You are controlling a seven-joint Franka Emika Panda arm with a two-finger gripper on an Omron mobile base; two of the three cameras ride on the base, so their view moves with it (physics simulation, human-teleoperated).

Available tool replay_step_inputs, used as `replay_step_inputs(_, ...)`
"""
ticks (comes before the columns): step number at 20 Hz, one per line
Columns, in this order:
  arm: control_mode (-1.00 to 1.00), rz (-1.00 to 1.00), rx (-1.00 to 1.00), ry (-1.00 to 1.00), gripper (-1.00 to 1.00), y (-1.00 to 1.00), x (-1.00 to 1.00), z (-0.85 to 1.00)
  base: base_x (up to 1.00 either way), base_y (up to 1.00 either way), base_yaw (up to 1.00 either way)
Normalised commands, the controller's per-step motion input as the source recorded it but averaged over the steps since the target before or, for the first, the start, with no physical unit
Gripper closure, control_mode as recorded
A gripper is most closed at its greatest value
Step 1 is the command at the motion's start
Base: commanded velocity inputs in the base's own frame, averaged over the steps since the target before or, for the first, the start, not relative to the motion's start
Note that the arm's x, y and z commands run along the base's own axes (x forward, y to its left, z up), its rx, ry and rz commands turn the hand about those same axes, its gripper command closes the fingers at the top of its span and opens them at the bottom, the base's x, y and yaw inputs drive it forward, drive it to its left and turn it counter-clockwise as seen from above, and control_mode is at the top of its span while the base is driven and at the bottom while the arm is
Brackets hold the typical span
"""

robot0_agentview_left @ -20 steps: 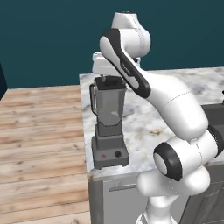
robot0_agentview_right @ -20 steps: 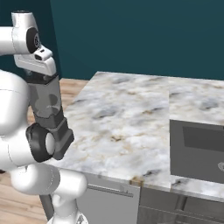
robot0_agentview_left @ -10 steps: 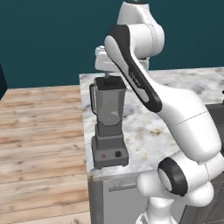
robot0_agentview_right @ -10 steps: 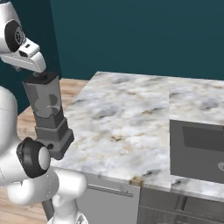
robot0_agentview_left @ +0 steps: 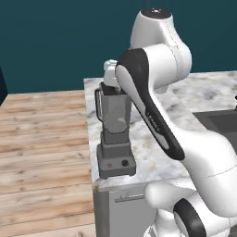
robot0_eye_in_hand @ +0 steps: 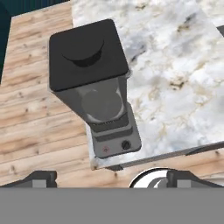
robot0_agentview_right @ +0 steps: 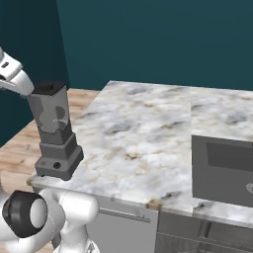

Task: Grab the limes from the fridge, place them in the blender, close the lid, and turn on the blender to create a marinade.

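Observation:
The blender (robot0_agentview_left: 115, 121) stands at the counter's near left corner, its grey jar upright on the dark base. The black lid (robot0_eye_in_hand: 87, 52) sits flat on the jar's rim, also seen as the lid (robot0_agentview_right: 48, 88). On the base front are a red button (robot0_eye_in_hand: 105, 149) and a black knob (robot0_eye_in_hand: 126, 145). My gripper (robot0_eye_in_hand: 112, 177) hovers above the lid and apart from it, open, with nothing between its fingers. My hand (robot0_agentview_right: 12, 76) hangs just left of the jar top. The limes and the fridge are out of view.
The marble counter (robot0_agentview_right: 148, 133) stretches right of the blender to a dark grey recessed basin (robot0_agentview_right: 222, 168). Wooden floor (robot0_agentview_left: 41, 139) lies to the left beyond the counter edge. A teal wall stands behind.
The hand has lifted off the blender's top and drawn back to the left, and the arm has folded back. The lid stays on the jar. The blender has not moved.

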Motion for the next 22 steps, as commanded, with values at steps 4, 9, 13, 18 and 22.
replay_step_inputs(4,-1.0,-0.01,-0.02,-0.08,-1.0,0.03,-0.53,-0.08,0.0,0.0,0.0)
replay_step_inputs(9,-1.0,0.0,-0.22,0.03,-1.0,0.46,-0.01,-0.72,0.0,0.0,0.0)
replay_step_inputs(13,-1.0,-0.06,-0.31,0.05,-1.0,0.55,-0.02,-0.97,0.0,0.0,0.0)
replay_step_inputs(18,-1.0,-0.14,-0.18,0.01,-1.0,0.08,-0.25,-0.73,0.0,0.0,0.0)
replay_step_inputs(22,-1.0,-0.12,-0.14,0.0,-1.0,-0.12,-0.11,-0.56,0.0,0.0,0.0)
